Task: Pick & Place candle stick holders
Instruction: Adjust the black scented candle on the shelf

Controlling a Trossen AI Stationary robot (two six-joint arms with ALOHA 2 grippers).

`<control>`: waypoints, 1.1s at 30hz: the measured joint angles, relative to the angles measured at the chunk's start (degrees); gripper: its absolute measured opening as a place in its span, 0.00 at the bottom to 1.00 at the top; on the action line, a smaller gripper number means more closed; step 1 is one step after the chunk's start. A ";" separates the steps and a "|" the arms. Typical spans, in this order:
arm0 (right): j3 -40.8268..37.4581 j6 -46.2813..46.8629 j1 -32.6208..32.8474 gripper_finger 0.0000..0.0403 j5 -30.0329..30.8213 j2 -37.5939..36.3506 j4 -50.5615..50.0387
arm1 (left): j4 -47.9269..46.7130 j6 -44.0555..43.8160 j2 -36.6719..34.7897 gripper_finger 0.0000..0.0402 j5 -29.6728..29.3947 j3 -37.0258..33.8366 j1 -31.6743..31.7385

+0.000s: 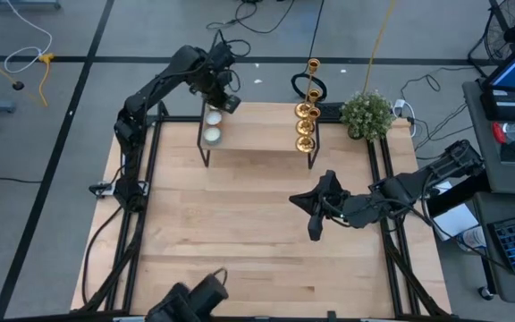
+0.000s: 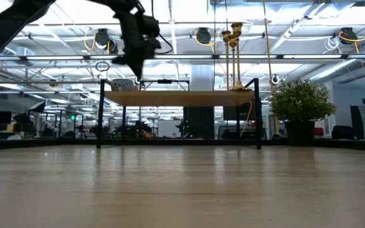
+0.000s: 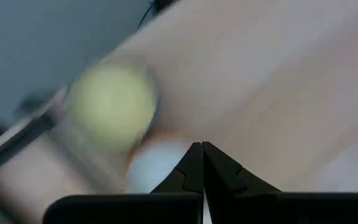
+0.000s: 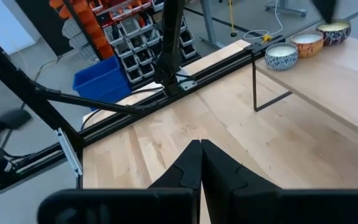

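I see 3 holders [image 1: 307,114] standing in a row at one end of the shelf [image 1: 257,136], near the plant [image 1: 367,114]; in the low view they rise tall above the shelf top. No writing or label reads on anything. At the shelf's other end sit the candles [image 1: 211,127], with the left gripper [image 1: 224,97] just above them, its jaws pressed together and holding nothing. The right gripper [image 1: 316,213] hangs over the table [image 1: 240,233] in front of the shelf, well apart from the holders, jaws likewise pressed together and empty. In front of the shelf the wood runs bare to the table's near edge.
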 joint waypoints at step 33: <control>0.00 -2.98 -1.75 0.00 -5.83 -0.02 2.82 | -2.22 -19.57 -8.00 0.00 -0.06 -1.02 -10.52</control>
